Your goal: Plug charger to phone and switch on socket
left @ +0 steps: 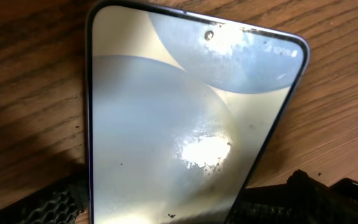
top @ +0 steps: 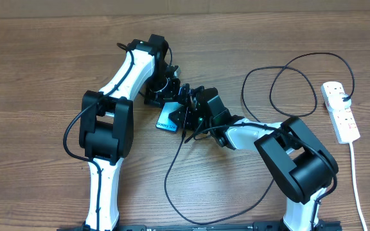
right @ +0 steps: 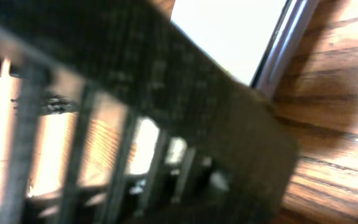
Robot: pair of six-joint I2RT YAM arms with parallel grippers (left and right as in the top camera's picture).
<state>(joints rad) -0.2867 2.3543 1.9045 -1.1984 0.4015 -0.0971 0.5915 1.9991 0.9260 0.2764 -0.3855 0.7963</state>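
The phone (top: 166, 120) lies on the wooden table with its light screen up. It fills the left wrist view (left: 166, 124). My left gripper (top: 164, 97) has a finger beside each long edge of the phone (left: 179, 208) and is open. The charger cable (top: 167, 176) loops across the table from the socket (top: 340, 112) and runs up to my right gripper (top: 186, 117), which is at the phone's right end. The right wrist view is blurred: dark fingers (right: 166, 180) and the phone's edge (right: 229, 31). The plug tip is hidden.
The socket's white cord (top: 358, 186) runs down the right edge of the table. Loops of black cable lie between the arms and the socket. Both arm bases stand at the front edge.
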